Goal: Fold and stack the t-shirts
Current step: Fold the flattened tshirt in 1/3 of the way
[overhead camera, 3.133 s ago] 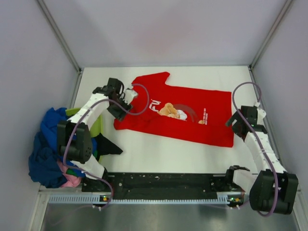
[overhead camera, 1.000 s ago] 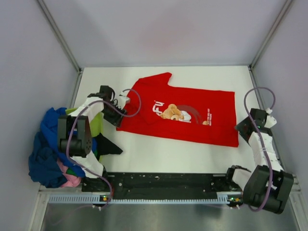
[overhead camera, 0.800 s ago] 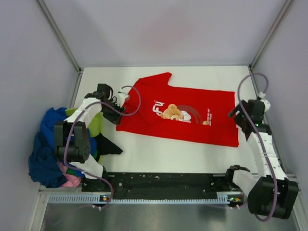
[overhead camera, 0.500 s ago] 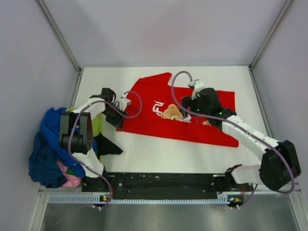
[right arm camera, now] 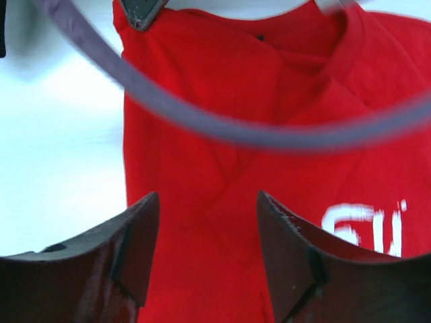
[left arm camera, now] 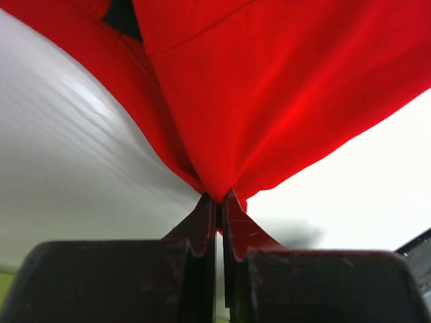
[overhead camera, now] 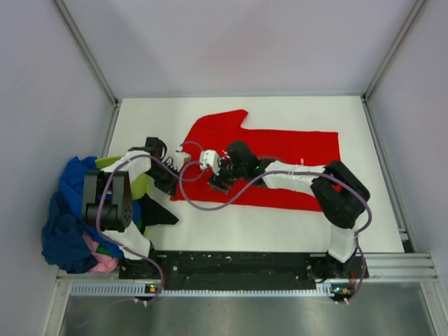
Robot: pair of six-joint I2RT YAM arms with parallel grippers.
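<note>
The bright red t-shirt [overhead camera: 294, 143] lies spread on the white table, its chest print hidden under my right arm in the top view. My left gripper [overhead camera: 174, 186] is at the shirt's left edge. In the left wrist view it [left arm camera: 219, 199] is shut on a pinched fold of the red cloth [left arm camera: 283, 94]. My right gripper [overhead camera: 216, 182] reaches across the shirt to its left part. In the right wrist view it [right arm camera: 207, 202] stands open just above the red cloth [right arm camera: 202, 134], with nothing between its fingers. Part of the white print [right arm camera: 363, 222] shows beside it.
A heap of other t-shirts lies off the table's left edge: blue [overhead camera: 66, 210], lime-green [overhead camera: 138, 183], pink [overhead camera: 105, 262] and black [overhead camera: 159, 213]. Purple cables [overhead camera: 203, 204] loop over the shirt's left part. Grey walls close in the table on three sides.
My right arm has swung from the table's right edge across the shirt to its left part, covering the print, and its jaws have narrowed somewhat. My left gripper has shut on the shirt's edge.
</note>
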